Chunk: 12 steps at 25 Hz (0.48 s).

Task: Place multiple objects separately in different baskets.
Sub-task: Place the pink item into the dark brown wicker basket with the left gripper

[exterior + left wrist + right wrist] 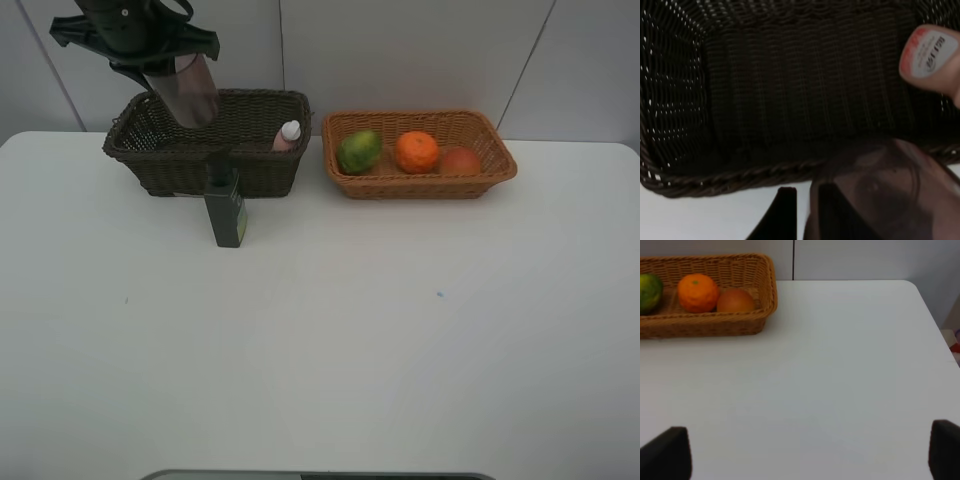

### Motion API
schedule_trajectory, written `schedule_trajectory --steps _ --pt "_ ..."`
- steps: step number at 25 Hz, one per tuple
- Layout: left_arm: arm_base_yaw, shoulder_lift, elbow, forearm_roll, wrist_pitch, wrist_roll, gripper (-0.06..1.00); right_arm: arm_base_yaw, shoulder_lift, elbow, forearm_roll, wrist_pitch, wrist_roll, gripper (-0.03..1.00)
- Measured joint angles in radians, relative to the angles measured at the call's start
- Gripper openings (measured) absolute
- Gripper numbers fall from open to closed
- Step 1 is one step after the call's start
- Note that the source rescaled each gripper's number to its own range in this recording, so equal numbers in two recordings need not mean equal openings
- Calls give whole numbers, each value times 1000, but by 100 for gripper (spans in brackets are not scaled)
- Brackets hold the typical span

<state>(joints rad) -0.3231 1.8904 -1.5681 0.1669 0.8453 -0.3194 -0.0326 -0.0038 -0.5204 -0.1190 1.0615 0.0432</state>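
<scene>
The dark brown basket holds the pink bottle; the left gripper fingers pinch the mauve cup above it. The tan basket holds green fruit, orange and peach. The pump bottle stands on the worktop. The right gripper fingers are spread

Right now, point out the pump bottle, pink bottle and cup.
pump bottle (227,216), exterior high view, its body
pink bottle (288,135), exterior high view, below its white cap
cup (193,90), exterior high view, its side wall

Pump bottle stands before left basket.
</scene>
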Motion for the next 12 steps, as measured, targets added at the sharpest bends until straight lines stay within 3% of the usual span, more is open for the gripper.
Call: schedule_trajectory --steps 12 --pt "90 207 -19 25 -245 -12 1 0 0 0 0 0 0 100"
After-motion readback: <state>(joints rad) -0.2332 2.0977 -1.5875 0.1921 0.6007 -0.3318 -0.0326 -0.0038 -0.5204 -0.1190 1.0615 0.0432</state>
